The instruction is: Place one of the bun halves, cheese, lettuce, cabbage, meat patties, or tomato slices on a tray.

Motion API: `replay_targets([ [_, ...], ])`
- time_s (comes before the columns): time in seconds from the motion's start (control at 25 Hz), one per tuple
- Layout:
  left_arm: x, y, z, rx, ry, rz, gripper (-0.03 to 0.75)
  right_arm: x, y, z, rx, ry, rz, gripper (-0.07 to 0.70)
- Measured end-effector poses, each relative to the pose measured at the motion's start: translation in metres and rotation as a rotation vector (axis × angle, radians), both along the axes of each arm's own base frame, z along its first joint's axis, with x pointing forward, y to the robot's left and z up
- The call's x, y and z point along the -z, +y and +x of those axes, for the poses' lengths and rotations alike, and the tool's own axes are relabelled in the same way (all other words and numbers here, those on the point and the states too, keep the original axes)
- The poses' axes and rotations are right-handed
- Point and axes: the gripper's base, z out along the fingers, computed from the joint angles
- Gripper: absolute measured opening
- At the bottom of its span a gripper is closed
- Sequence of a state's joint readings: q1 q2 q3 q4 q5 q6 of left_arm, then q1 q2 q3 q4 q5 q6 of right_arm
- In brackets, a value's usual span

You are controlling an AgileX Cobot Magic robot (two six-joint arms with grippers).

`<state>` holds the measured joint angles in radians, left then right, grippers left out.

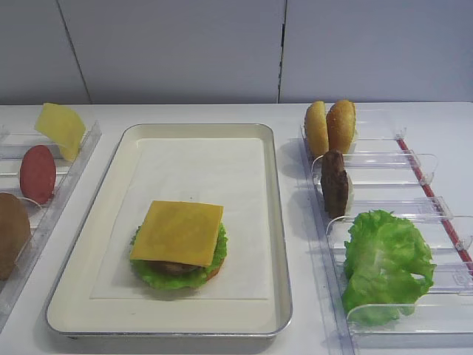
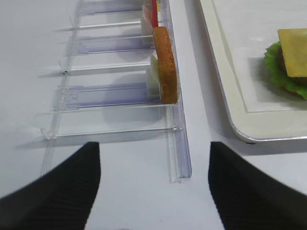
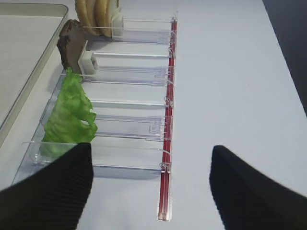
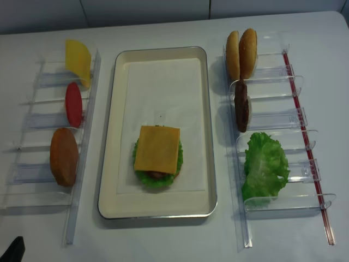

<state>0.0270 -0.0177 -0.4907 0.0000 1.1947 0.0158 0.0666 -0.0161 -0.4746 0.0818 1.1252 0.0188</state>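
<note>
Lying flat atop lettuce (image 1: 159, 275) near tray (image 1: 279, 222) front rim, cheese (image 1: 178, 232) with bare paper behind; both grippers' jaws wide, holding nothing.

No readable text, label, brand, number or sign appears anywhere.

One high view looks from the front, tilted down, at the tray (image 1: 275, 222) with a rack on each side. The second high view looks almost straight down on the same tray (image 4: 212, 164) and both racks. The right wrist view sits low and close, facing along the right rack (image 3: 144, 129) toward the buns (image 3: 96, 14). The left wrist view faces along the left rack (image 2: 177, 143), catching the tray's corner.
</note>
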Motion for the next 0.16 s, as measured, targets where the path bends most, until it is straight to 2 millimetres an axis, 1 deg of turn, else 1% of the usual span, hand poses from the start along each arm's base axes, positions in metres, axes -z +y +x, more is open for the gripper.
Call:
replay_targets([
  [0.16, 0.0, 0.0, 0.0, 0.0, 0.0, 0.0, 0.45, 0.0, 0.0, 0.0, 0.0, 0.0, 0.0, 0.545],
])
